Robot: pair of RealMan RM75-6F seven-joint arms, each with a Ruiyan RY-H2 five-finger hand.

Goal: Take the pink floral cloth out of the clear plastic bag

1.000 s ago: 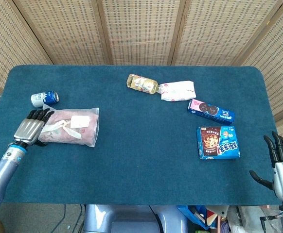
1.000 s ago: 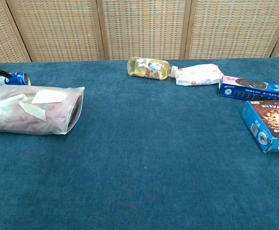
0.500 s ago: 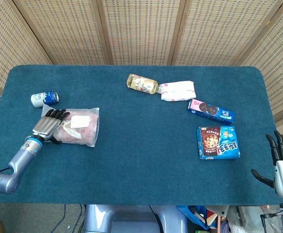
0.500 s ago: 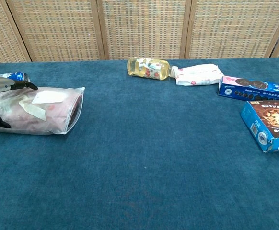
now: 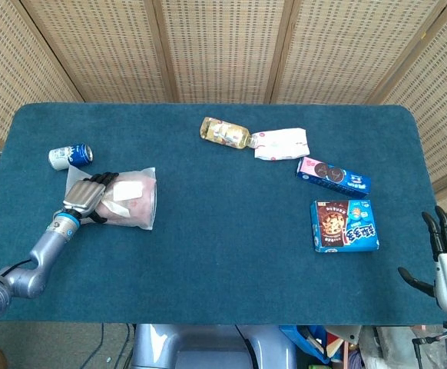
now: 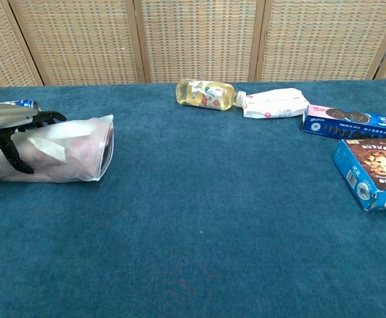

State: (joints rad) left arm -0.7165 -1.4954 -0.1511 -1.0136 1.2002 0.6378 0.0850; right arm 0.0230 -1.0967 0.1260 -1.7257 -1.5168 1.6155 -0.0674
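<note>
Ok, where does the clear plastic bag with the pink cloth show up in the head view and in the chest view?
Head view: the clear plastic bag lies left of centre, with the left hand on its left end.
Chest view: the bag is at the left edge, at mid-height.
Shared landmark: the blue can just behind the bag, barely visible in the chest view.

open: table (image 5: 208,231) centre | blocked: soda can (image 5: 71,156) just behind bag (image 5: 127,198), possibly touching
</note>
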